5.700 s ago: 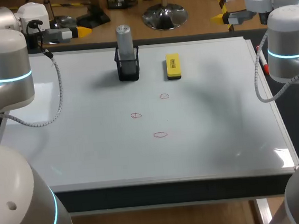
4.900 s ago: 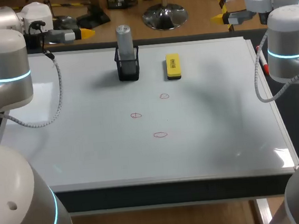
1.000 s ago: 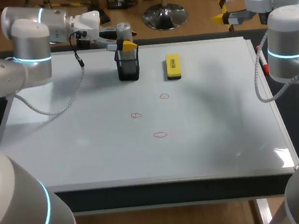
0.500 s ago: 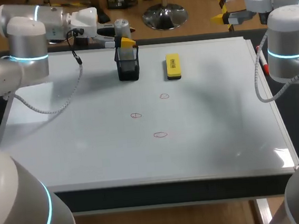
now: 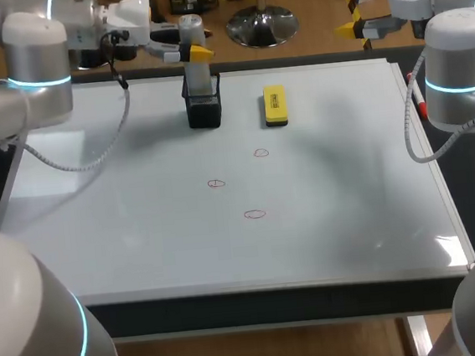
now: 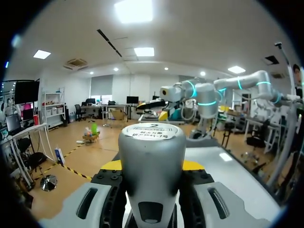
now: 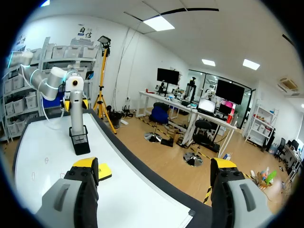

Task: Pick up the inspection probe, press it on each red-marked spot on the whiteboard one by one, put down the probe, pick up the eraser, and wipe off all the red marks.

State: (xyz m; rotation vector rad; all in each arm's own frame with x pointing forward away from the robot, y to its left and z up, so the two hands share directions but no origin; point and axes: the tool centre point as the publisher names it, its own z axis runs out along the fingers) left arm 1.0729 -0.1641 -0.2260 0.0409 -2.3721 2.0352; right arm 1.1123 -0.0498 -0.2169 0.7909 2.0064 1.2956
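The inspection probe point(image 5: 193, 39), a grey cylinder, stands upright with its lower end in the black holder point(image 5: 204, 110) at the back of the whiteboard point(image 5: 142, 238). My left gripper point(image 5: 194, 54) is shut on its upper part; in the left wrist view the probe point(image 6: 152, 161) fills the gap between the fingers of the gripper point(image 6: 152, 166). Three red marks point(image 5: 260, 152) point(image 5: 215, 183) point(image 5: 255, 214) lie mid-board. The yellow eraser point(image 5: 274, 105) lies right of the holder. My right gripper point(image 5: 349, 26) hangs open past the back right edge, nothing between its fingers point(image 7: 85, 164).
A small red pen-like thing point(image 5: 422, 110) rests on the board's right rim beside my right arm's cable. My right arm's body point(image 5: 458, 64) stands over the right edge. In the right wrist view the holder point(image 7: 80, 142) and eraser point(image 7: 104, 171) lie ahead of the open gripper point(image 7: 154, 166).
My left gripper has risen with the probe in it, drawing the probe upward in the holder. The right arm has not moved.
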